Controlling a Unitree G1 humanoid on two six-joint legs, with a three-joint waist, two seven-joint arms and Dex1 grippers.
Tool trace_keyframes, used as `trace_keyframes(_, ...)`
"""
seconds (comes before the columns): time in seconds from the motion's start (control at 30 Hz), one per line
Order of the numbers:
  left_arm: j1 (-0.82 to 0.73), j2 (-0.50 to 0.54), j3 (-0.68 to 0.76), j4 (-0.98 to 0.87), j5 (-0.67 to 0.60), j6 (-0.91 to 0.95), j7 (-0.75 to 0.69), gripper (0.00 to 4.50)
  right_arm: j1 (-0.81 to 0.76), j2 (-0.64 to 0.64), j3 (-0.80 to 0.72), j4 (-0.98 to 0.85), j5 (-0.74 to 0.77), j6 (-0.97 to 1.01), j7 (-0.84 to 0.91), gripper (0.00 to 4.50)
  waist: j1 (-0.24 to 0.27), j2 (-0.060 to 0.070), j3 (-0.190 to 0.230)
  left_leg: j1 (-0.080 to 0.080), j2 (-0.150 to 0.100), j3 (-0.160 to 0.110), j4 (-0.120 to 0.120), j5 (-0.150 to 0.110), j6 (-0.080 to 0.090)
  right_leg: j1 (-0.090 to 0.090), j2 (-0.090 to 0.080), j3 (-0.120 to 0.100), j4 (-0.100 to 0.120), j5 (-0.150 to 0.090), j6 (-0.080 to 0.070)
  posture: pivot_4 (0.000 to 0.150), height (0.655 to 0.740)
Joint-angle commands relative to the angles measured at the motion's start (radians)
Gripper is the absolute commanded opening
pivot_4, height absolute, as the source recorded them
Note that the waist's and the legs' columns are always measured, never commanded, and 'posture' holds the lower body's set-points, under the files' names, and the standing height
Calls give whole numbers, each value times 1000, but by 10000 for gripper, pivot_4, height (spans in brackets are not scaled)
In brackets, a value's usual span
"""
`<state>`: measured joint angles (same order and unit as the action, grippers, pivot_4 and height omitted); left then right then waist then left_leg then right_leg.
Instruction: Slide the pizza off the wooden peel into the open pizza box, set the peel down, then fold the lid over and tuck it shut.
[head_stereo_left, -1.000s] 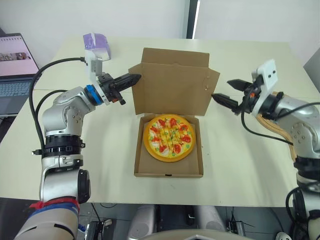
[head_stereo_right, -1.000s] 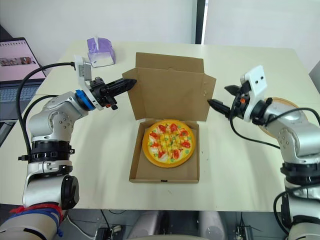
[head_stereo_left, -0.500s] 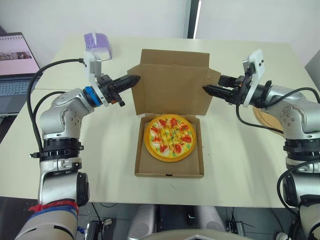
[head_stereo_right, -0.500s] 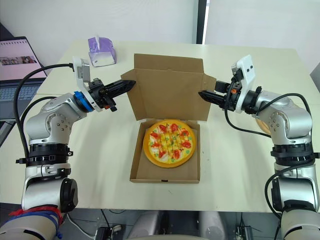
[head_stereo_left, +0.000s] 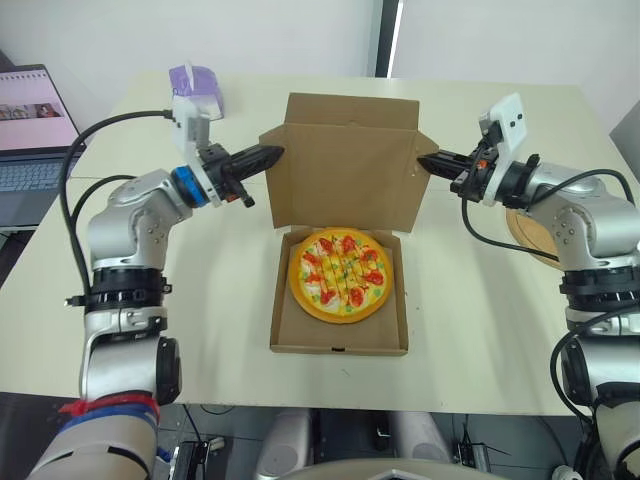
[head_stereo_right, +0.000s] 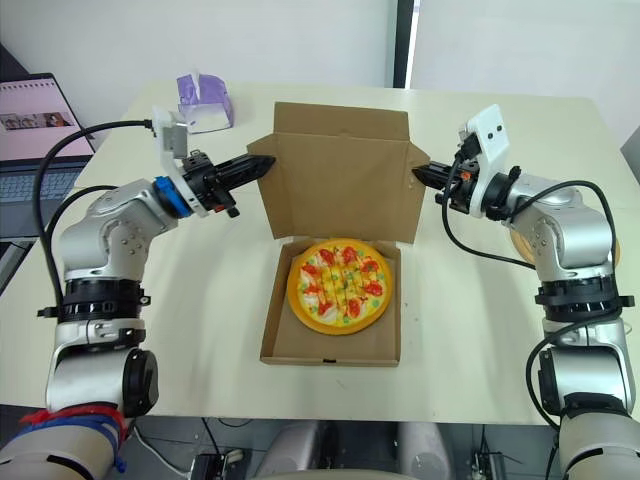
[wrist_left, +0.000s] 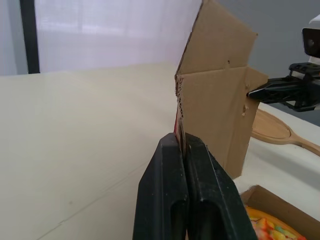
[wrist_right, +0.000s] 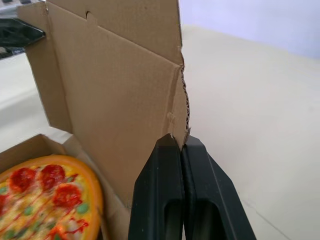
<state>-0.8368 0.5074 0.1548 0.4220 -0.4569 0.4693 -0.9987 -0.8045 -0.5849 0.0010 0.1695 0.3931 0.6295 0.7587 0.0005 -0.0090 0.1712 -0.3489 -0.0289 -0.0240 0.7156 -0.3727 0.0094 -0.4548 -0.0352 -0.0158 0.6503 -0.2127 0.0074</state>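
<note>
The pizza (head_stereo_left: 340, 273) lies in the base of the cardboard box (head_stereo_left: 282, 320) at the table's middle. The lid (head_stereo_left: 345, 170) stands upright behind it, side flaps angled forward. My left gripper (head_stereo_left: 278, 152) is shut on the edge of the lid's left flap (wrist_left: 181, 120). My right gripper (head_stereo_left: 424, 160) is shut at the edge of the lid's right flap (wrist_right: 181, 105), the flap's corner pinched between the fingertips (wrist_right: 170, 150). The wooden peel (head_stereo_left: 528, 238) rests on the table to the right, partly hidden behind my right arm.
A purple tissue box (head_stereo_left: 194, 86) sits at the back left of the table. An open laptop (head_stereo_left: 30, 135) stands beyond the table's left edge. Bare tabletop (head_stereo_left: 200, 300) surrounds the box.
My right gripper moved in from the right to the lid's right flap, and its fingers closed from wide open to shut. The left gripper kept its hold.
</note>
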Motion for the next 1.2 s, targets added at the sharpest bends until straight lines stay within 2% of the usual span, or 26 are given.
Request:
trace_keyframes(0.03,-71,-24,-21,85,59,-108,33,0,-67,-1,0,70,-91,-112,-49,623,-1,0,0,0,0,0,0,0,0,0,0,0,0,0,0,1500,7251)
trace_keyframes(0.17,-160,-60,-35,239,116,-220,74,0,-125,29,15,180,-171,-216,-98,623,-4,0,0,-1,0,0,0,0,0,-2,0,0,0,0,0,1500,7251)
trace_keyframes(0.47,-373,-100,-32,603,217,-449,117,0,-233,71,4,372,-234,-343,-114,623,-10,0,0,-2,0,1,0,0,0,-2,0,0,1,0,0,1500,7251)
trace_keyframes(0.63,-440,-104,-15,684,228,-497,112,0,-252,63,-24,375,-219,-347,-110,623,-13,0,0,-5,0,1,0,0,0,-6,0,0,1,0,0,1500,7251)
trace_keyframes(0.8,-342,-122,-17,464,184,-389,80,0,-139,61,-65,90,-171,-195,-144,623,-25,0,0,-21,-1,1,8,0,0,-23,-1,1,15,0,0,1500,7251)
trace_keyframes(1.0,-148,-159,-9,25,112,-167,224,0,3,102,-92,-239,-167,-23,-288,623,-28,0,0,-28,-1,0,18,0,0,-28,-2,2,18,0,0,1500,7251)
trace_keyframes(1.2,-50,-207,7,-272,60,24,401,0,60,152,-102,-442,-133,151,-383,623,-26,0,0,-26,-2,1,20,0,0,-28,-2,4,23,0,0,1500,7251)
